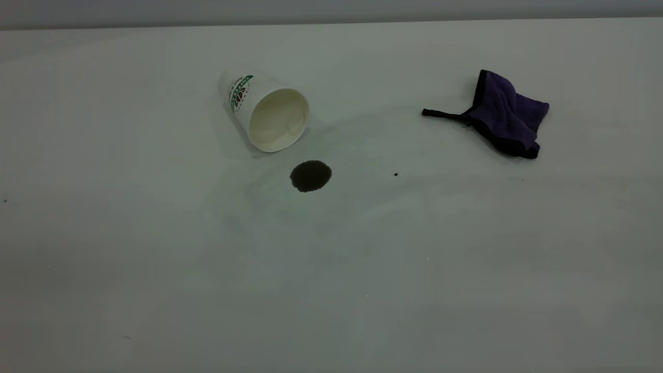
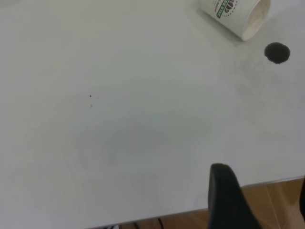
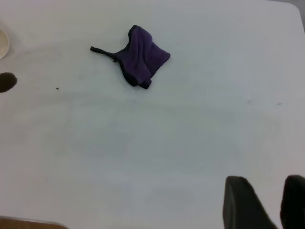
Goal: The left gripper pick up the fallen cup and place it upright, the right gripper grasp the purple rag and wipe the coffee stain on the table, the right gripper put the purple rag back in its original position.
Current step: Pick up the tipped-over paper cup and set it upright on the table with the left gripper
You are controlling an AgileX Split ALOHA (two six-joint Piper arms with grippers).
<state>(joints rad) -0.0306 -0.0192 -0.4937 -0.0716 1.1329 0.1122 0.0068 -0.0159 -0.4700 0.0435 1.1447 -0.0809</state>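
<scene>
**Cup down, stain waiting, both arms hanging back off the work**

The white paper cup (image 1: 264,110) with the green-and-brown logo is lying on its side at centre-left of the wide white matte table (image 1: 155,269), toward the far half. Its long axis is running diagonally: closed base pointing far and left, cream-lined mouth facing near and right. Just beyond that mouth, close but not touching, the round dark brown coffee stain (image 1: 310,175) is sitting on the tabletop. Well off to the right, the small dark purple microfibre rag (image 1: 506,115) is lying crumpled, its thin black strap trailing left toward the cup.

Neither arm is showing in the exterior view. In the left wrist view, the left gripper (image 2: 259,202) is hovering over the table's near edge, with the cup (image 2: 234,15) and the stain (image 2: 277,52) far ahead of it, off to the stain's side. One dark finger is showing with a clear gap beside it, so the jaws are looking parted and holding nothing.

The right gripper (image 3: 269,202) is likewise hanging back, fingers apart and empty, the rag (image 3: 142,58) lying well ahead of it.

My read: the cup comes first, and the left arm is the nearer one; it will need to close across the cup's side, square to that diagonal.
</scene>
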